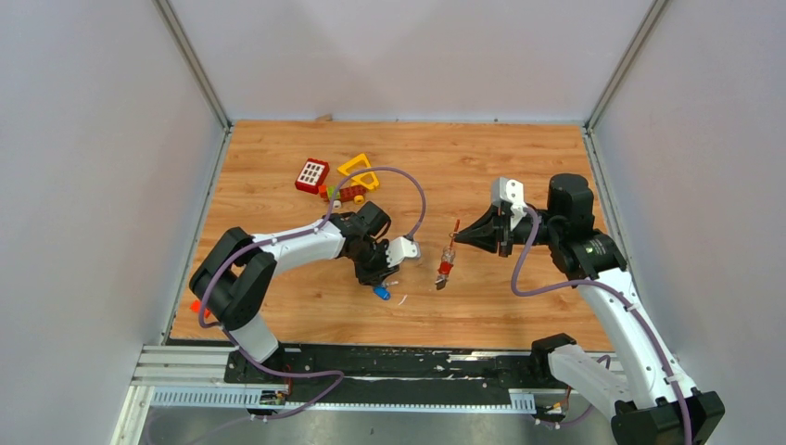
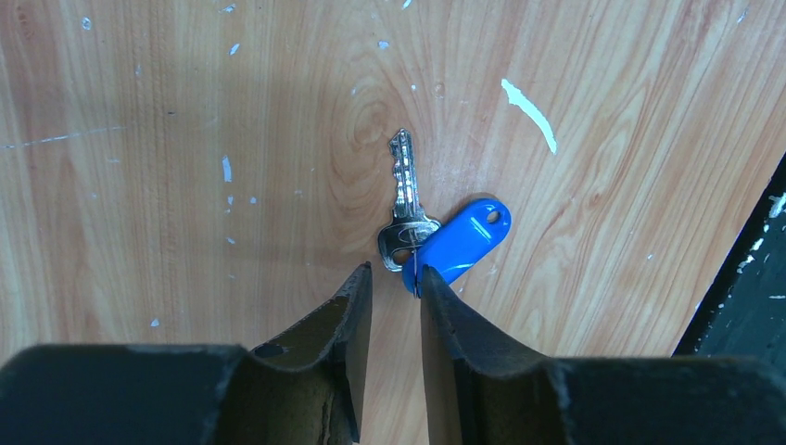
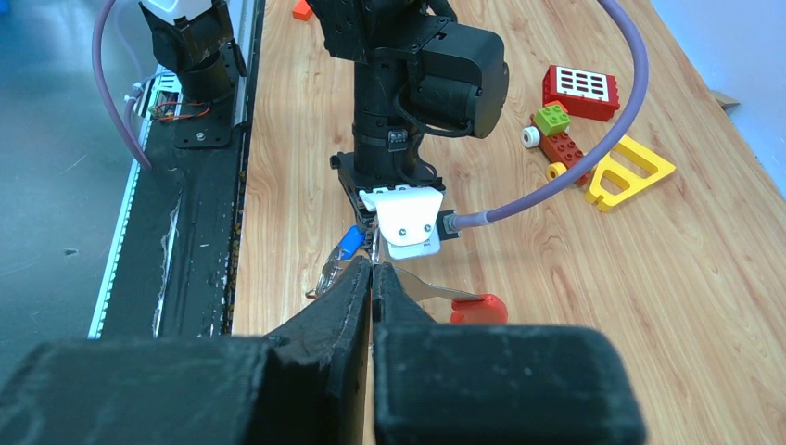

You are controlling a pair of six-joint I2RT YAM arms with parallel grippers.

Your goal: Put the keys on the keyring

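My left pincer [image 2: 395, 273] hangs narrowly spread, nothing between its fingers. The key [image 2: 405, 199] lies flat on the tabletop [image 2: 139, 139] just past its tips, blade pointing straight away, blue tag [image 2: 459, 243] against 1 fingertip. My right pincer [image 3: 373, 271], pressed together on the keyring [image 1: 447, 262], is farther off.

The top view looks steeply down from high behind the near edge, taking in the whole desk [image 1: 482, 176]. The left wrist camera faces straight down, close over the blue-tagged key [image 2: 454, 246]. The right wrist camera looks low along the desk toward the left arm [image 3: 408, 83]; that key appears in all three.
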